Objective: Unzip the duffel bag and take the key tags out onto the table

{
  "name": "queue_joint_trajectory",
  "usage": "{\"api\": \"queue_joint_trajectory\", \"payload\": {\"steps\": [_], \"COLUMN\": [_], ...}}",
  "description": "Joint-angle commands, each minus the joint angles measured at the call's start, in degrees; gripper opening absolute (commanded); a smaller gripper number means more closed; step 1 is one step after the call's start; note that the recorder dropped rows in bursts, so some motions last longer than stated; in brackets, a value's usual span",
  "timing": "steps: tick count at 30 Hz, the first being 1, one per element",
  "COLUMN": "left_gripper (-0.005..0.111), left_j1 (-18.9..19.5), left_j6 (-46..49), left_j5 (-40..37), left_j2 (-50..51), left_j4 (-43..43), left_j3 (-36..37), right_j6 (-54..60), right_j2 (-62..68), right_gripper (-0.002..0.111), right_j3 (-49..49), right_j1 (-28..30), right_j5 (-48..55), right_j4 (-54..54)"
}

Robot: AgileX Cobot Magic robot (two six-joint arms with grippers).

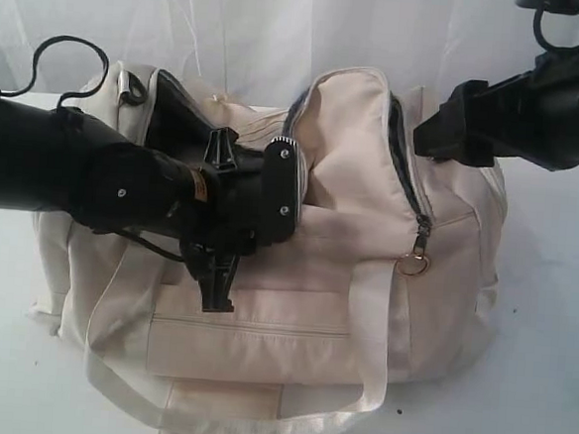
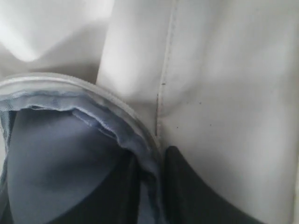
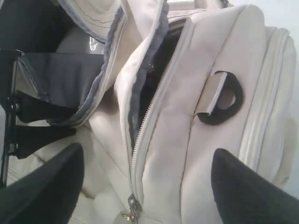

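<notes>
Exterior view: bag (image 1: 313,308) sits mid-surface (image 1: 545,394), main zip open along the top, pull ring (image 1: 412,263) hanging at the right end. Tags not visible in any view; judged to be inside.

Left pincer (image 1: 286,192) is at the front rim of the bag's mouth, a finger on each side of the lined edge, likely to pinch it. Its tips are in view at the rim. Left wrist view gives the grey lining edge (image 2: 117,126) and cream cloth close up, with the dark fingertips on either side of the edge, partly open, but cannot tell whether it has hold of it.

Right pincer (image 1: 445,124) hovers above the bag's right end, not touching, probably parked clear of the opening. Right wrist view: its fingers (image 3: 51,186) stand wide apart, nothing gripped, the open zip below them.
</notes>
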State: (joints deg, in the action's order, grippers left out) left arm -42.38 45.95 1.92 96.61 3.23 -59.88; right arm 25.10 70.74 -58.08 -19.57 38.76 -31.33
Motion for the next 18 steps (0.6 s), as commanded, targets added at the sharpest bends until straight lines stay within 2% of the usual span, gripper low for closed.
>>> {"api": "queue_joint_trajectory", "payload": {"steps": [1,10,15,18], "left_gripper": [0.000,0.000,0.000,0.000], "left_j1": [-0.1,-0.1,-0.1,-0.5], "left_j6": [-0.7,-0.8,-1.2,-1.2], "left_j5": [-1.9,-10.6,-22.4,-30.4], "left_j2": [-1.5,-10.9,-16.9,-21.0], "left_j4": [-0.3,0.0,-0.2,-3.6], "left_j3": [0.4,0.4,0.4,0.4], "right_j6": [0.7,0.7,0.7,0.7], "right_j2": [0.0,0.0,0.0,0.0], "right_gripper": [0.070,0.070,0.070,0.070], "right_j3": [-0.2,-0.2,-0.6,-1.5], "right_j1": [0.0,0.0,0.0,0.0], "right_j5": [0.0,0.7,1.2,2.2], "right_j4": [-0.3,-0.3,-0.3,-0.3]}}
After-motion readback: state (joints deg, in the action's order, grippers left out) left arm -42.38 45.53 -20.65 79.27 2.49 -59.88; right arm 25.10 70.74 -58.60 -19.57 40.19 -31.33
